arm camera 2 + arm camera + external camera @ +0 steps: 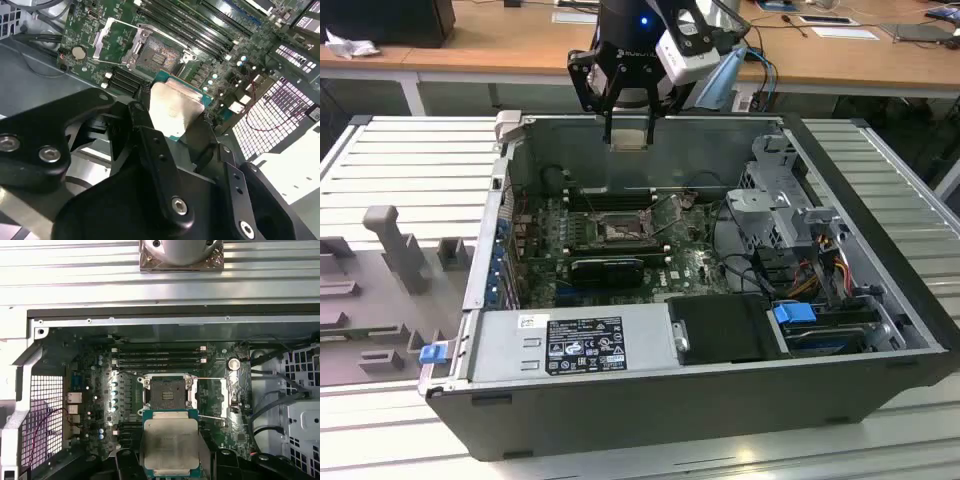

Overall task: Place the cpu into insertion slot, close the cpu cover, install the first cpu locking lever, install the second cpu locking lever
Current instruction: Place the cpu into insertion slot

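My gripper (628, 132) hangs above the back wall of an open computer case, shut on the cpu (628, 139), a flat square chip with a silver-grey top. Both wrist views show the cpu (174, 111) (169, 442) clamped between the black fingers (145, 131), well above the board. Below it lies the insertion slot (167, 392) (158, 55) (618, 232), a square dark-framed socket in the green board, open and with nothing in it. The cpu cover (229, 390) (101, 36) is swung open beside the socket.
Long black memory slots (160, 356) run just behind the socket. A black card (605, 268) lies in front of it. The power supply (575, 345) fills the case's front, and a drive cage (785, 215) with cables stands at the exterior view's right. Grey fixtures (395, 245) stand outside at the left.
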### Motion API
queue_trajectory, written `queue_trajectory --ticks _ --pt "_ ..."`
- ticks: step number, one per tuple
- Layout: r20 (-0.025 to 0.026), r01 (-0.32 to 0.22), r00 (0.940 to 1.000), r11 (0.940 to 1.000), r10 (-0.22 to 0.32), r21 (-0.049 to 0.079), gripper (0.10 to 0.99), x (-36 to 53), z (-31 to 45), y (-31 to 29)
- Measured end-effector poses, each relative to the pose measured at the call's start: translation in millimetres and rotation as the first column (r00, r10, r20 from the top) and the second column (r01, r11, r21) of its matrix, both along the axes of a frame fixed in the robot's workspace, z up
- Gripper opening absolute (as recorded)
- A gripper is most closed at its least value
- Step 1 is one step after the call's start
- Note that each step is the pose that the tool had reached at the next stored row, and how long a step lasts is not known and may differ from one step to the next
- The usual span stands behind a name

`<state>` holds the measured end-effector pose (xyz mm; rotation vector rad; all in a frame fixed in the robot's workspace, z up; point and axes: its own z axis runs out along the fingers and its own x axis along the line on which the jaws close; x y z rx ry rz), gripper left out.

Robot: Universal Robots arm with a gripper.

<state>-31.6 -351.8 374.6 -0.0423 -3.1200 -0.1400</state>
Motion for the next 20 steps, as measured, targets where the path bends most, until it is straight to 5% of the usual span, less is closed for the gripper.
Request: queue_trajectory --ticks 4,13,20 --pt "0.0000 0.140 0.9902 0.9902 -0.140 0.000 0.525 0.0 -0.9 0.0" --pt "-0.0002 0.154 0.9880 0.9880 -0.154 0.000 0.525 0.0 -3.0 0.0" --pt "-0.0003 0.203 0.9793 0.9793 -0.203 0.000 0.525 0.0 -3.2 0.0"
